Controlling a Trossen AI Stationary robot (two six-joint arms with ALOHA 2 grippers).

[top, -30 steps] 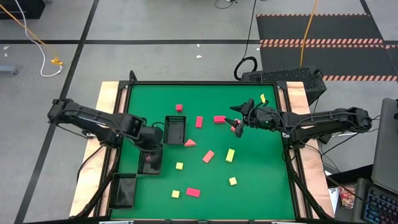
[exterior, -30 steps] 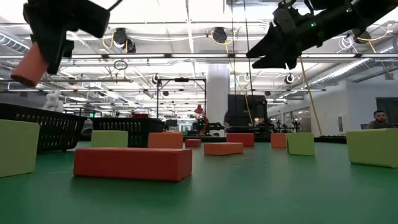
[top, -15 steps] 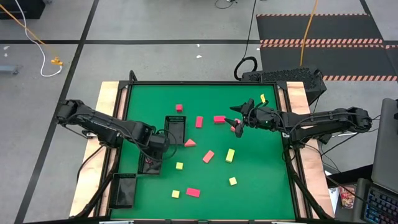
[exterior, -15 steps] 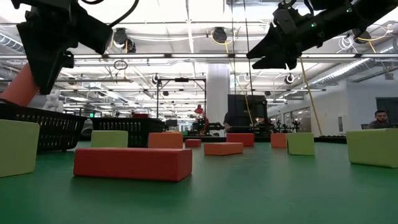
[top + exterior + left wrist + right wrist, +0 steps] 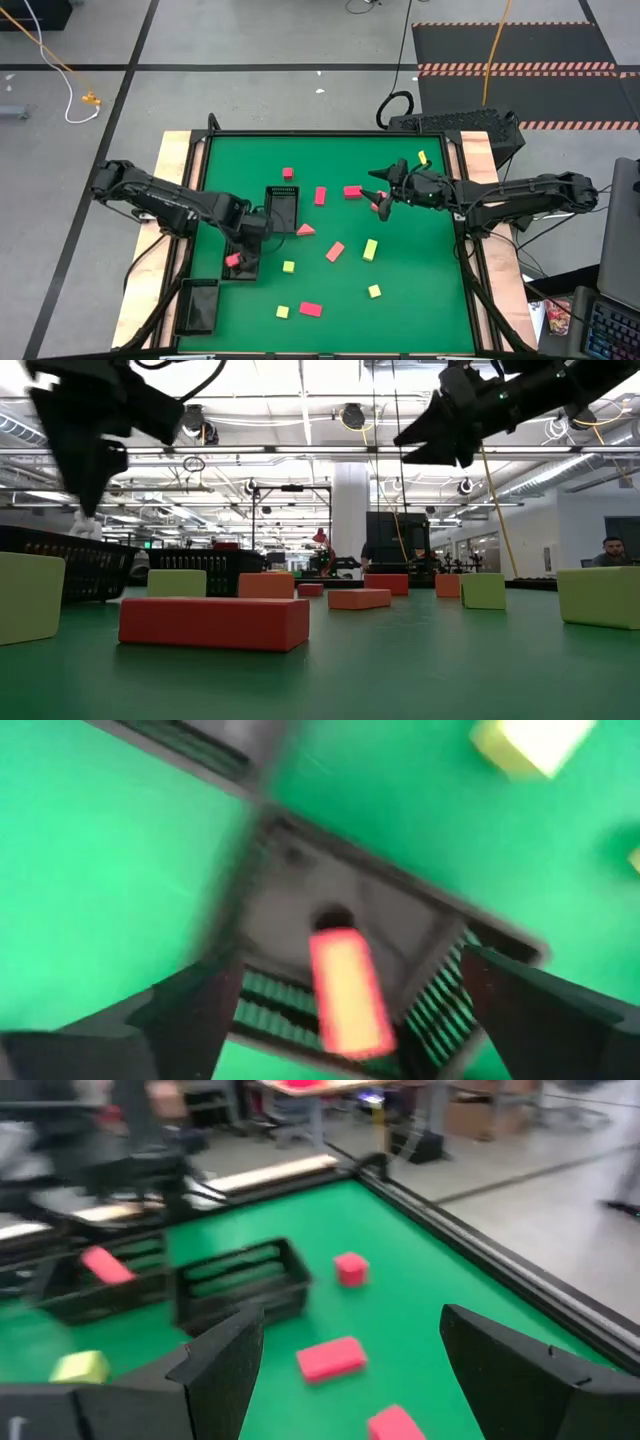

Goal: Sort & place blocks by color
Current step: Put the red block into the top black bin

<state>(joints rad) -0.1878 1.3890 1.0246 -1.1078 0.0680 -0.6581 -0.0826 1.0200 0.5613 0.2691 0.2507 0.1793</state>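
Note:
My left gripper (image 5: 250, 228) hangs open over the middle black mesh tray (image 5: 243, 268). A salmon pink bar (image 5: 232, 260) is in that tray, below and between the open fingers in the left wrist view (image 5: 348, 990), apart from them. My right gripper (image 5: 380, 195) is open and empty above the table's far right part, over a magenta block (image 5: 383, 210) and beside a magenta bar (image 5: 352, 190). Other magenta, salmon and yellow blocks rest flat on the green mat.
Two more black trays stand at the left: one farther back (image 5: 283, 207), one at the near edge (image 5: 200, 303). Loose blocks lie mid-table: a salmon wedge (image 5: 306, 229), a salmon bar (image 5: 335, 250), yellow blocks (image 5: 370, 249) (image 5: 288, 266), a magenta bar (image 5: 311, 309).
My left gripper has moved down a little and has let go of the salmon bar. The bar, held up in the air a second ago, has dropped into the middle tray. My right gripper has kept still.

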